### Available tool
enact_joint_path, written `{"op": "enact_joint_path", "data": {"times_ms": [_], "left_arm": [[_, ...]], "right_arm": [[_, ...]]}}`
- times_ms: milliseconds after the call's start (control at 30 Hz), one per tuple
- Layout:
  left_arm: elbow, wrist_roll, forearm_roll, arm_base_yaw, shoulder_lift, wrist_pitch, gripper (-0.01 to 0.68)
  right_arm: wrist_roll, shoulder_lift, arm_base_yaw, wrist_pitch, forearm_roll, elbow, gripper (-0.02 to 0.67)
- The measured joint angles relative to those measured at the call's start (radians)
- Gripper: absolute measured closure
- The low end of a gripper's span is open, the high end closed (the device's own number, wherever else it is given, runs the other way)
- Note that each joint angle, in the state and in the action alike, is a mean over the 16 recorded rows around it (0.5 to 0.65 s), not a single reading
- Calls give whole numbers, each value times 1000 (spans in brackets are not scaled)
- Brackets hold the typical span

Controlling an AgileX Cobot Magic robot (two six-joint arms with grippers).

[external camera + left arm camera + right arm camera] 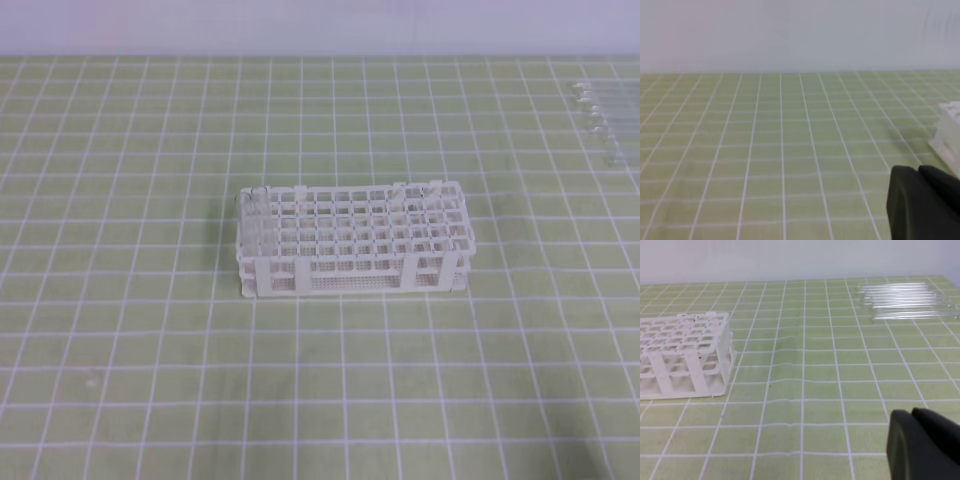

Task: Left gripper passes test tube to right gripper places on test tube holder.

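the surface in front of you was a green mat [120,340] ruled in white squares, with a plain pale wall [300,25] behind it. the test tube holder [352,240] stood near the middle of the mat in the high view, a white two-tier grid with its long side facing you. what looked like clear tubes stood in its left end column, though they were too faint to count.

neither arm showed in the high view. your left gripper [922,200] appeared only as a black fingertip mass at the lower right of the left wrist view, the two fingers pressed together with nothing between them. a blurred white corner of the holder sat at the right edge of that view, just beyond the fingers.

your right gripper [920,442] looked the same in the right wrist view: the fingers closed against each other, holding nothing.

a row of clear tubes [907,300] lay side by side at the far right of the mat, well apart from the holder and from both grippers. the test tube for the pass could not be told apart from the others in that row. it was in neither pair of jaws, and the right gripper's fingers sat low at the near edge with open mat between them and the row.
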Motion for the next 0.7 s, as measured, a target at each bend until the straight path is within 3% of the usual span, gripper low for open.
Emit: {"op": "enact_joint_path", "data": {"times_ms": [367,700], "left_arm": [[19,0,-5,0,-4,117,675],[18,0,-6,0,-2,126,675]], "right_arm": [[0,0,0,0,0,0,665],[0,1,0,0,0,0,665]]}}
